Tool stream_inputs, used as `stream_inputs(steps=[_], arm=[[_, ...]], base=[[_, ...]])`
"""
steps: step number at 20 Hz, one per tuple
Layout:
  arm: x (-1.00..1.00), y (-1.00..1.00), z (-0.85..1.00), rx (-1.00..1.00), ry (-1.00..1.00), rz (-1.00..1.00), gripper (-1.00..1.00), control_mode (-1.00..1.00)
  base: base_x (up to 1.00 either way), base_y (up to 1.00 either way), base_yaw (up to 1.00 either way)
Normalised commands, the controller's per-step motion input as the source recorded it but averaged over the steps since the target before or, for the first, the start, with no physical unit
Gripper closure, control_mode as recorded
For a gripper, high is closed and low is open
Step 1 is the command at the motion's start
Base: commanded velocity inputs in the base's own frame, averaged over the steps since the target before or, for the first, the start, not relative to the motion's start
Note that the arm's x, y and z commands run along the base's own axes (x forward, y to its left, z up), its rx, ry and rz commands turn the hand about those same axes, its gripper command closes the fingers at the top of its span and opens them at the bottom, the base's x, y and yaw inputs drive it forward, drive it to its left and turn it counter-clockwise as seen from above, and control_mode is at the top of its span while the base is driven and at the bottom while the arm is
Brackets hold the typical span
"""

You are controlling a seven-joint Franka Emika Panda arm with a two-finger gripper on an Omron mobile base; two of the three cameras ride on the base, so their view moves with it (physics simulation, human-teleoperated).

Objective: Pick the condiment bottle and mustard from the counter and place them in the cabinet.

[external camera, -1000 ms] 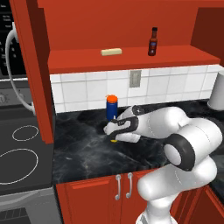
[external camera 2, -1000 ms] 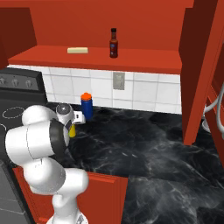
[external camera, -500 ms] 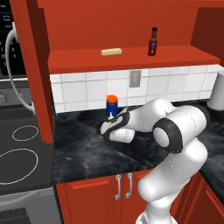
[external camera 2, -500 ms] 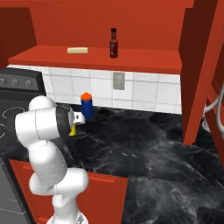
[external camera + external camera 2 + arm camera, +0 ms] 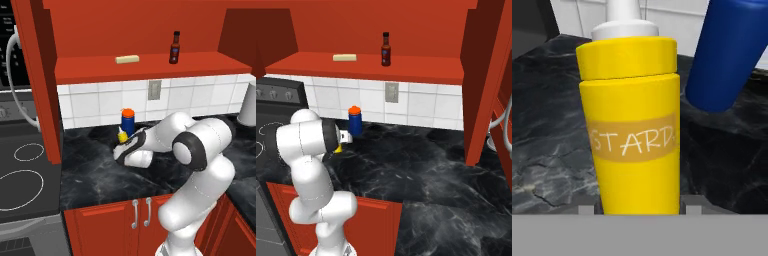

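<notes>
A simulated kitchen with a black marble counter (image 5: 95, 175) over red base cabinets. A white robot arm reaches low across the counter toward the tiled back wall. Its gripper (image 5: 121, 145) sits at the mustard (image 5: 632, 125), a yellow squeeze bottle with a white nozzle, tilted and lifted off the counter. In the hand view the bottle is held between the two finger tips (image 5: 586, 210), which sit right at its sides. A blue canister (image 5: 128, 121) with an orange lid stands just behind the mustard. The condiment bottle (image 5: 174, 48), small and dark, stands upright on the red open shelf of the cabinet (image 5: 150, 70), well apart from a pale flat block (image 5: 127, 59).
</notes>
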Motion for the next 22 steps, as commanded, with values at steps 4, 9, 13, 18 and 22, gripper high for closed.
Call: stream_inputs(steps=[4,9,13,18,22], arm=[[-0.32,0.00,0.67,0.02,-0.08,-0.03,1.00,-1.00],[-0.49,-0.04,0.94,0.02,-0.07,-0.02,1.00,-1.00],[-0.56,-0.10,1.00,0.01,-0.05,-0.02,1.00,-1.00],[-0.46,-0.12,1.00,0.00,-0.04,-0.03,1.00,-1.00],[-0.37,-0.16,1.00,0.00,0.00,-0.05,1.00,-1.00]], base=[[0.00,0.00,0.00],[0.00,0.00,0.00],[0.00,0.00,0.00],[0.00,0.00,0.00],[0.00,0.00,0.00]])
